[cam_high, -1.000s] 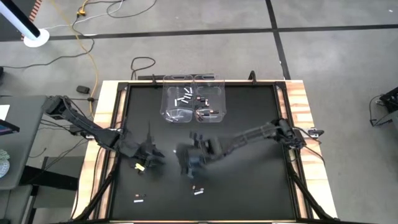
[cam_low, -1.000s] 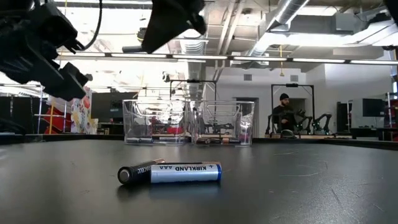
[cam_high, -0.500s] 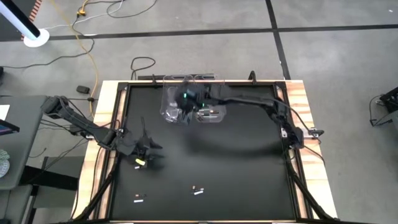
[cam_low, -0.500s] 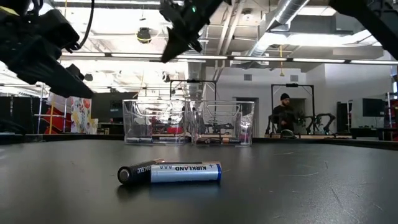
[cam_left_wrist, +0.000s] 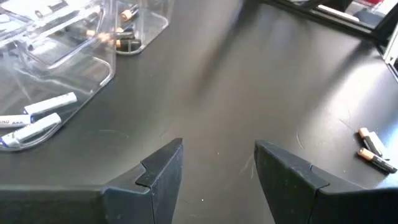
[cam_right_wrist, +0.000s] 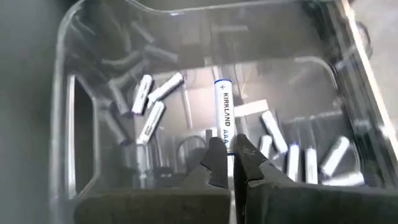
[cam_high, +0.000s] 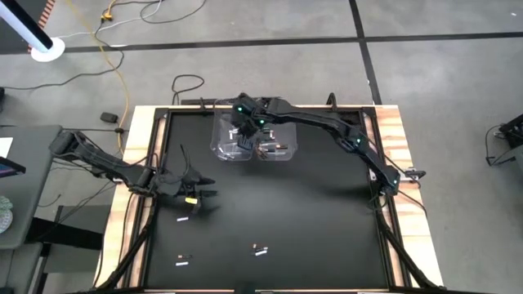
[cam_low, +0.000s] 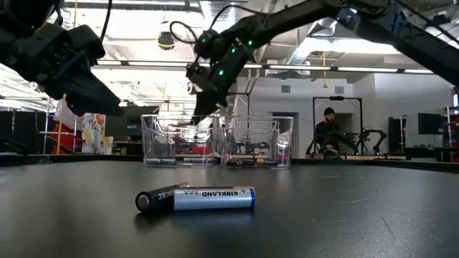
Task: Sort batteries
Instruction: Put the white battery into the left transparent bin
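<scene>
Two clear bins stand side by side at the table's far edge, the left bin (cam_high: 219,139) with several white batteries (cam_right_wrist: 152,102) and the right bin (cam_high: 288,122) with dark ones. My right gripper (cam_right_wrist: 229,149) hangs over the left bin (cam_right_wrist: 68,93), shut on a white battery (cam_right_wrist: 222,109). My left gripper (cam_high: 198,194) stands open over the table's left side, fingers (cam_left_wrist: 163,167) apart with nothing between them. Loose batteries lie flat on the table near it (cam_high: 181,219), at the near middle (cam_high: 260,249) and at the near left (cam_high: 183,260). My right gripper pinches the white battery by its nearer end (cam_right_wrist: 225,140) between its two fingertips. The fingers slant down from above and lie along the battery. It sticks out past the fingertips, clear of the bin and of the batteries below.
In the low view a dark and a white battery (cam_low: 211,198) lie together on the mat in front of the bins (cam_low: 251,140). Wooden rails (cam_high: 391,139) frame the black mat. A person (cam_low: 328,132) sits in the room behind.
My right gripper has swung from the table's middle toward the far edge and now hangs over the left bin, a little lower, with the white battery. My left gripper has shifted slightly and turned, staying open.
</scene>
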{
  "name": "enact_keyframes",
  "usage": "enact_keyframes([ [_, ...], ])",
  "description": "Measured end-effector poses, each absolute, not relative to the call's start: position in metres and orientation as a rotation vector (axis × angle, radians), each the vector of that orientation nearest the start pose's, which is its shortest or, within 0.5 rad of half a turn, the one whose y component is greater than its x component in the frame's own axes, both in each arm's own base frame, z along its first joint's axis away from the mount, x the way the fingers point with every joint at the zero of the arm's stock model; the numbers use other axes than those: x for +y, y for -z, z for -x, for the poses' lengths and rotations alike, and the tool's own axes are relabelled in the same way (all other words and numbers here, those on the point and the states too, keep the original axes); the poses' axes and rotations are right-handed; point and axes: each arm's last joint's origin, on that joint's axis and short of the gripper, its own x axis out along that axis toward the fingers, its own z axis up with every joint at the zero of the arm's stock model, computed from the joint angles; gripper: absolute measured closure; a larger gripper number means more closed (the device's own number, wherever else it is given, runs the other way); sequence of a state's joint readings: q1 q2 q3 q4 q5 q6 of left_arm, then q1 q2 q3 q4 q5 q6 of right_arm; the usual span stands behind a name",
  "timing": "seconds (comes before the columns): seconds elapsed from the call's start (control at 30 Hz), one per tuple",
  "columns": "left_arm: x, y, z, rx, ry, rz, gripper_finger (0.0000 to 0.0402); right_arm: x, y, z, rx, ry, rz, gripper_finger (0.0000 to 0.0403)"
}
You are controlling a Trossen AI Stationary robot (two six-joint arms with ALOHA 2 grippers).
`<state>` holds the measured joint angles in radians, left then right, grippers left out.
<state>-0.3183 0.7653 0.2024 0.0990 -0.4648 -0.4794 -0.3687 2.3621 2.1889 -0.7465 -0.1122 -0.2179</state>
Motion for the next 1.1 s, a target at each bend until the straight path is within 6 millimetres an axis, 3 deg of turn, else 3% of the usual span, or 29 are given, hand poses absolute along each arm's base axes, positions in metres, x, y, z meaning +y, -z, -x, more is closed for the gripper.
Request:
enact_keyframes([
  [0.23, -0.034, -0.166, -0.15, 0.364, -0.257, 0.301, 0.0207, -0.187, -0.202, -0.494, 0.962, 0.045, 0.112, 0.0402],
  [0.67, -0.034, -0.166, -0.15, 0.362, -0.258, 0.3, 0.0207, -0.205, -0.203, -0.49, 0.934, 0.085, 0.079, 0.0401],
  [1.1, -0.034, -0.166, -0.15, 0.362, -0.257, 0.297, 0.0207, -0.203, -0.196, -0.484, 1.006, 0.074, 0.044, 0.0401],
])
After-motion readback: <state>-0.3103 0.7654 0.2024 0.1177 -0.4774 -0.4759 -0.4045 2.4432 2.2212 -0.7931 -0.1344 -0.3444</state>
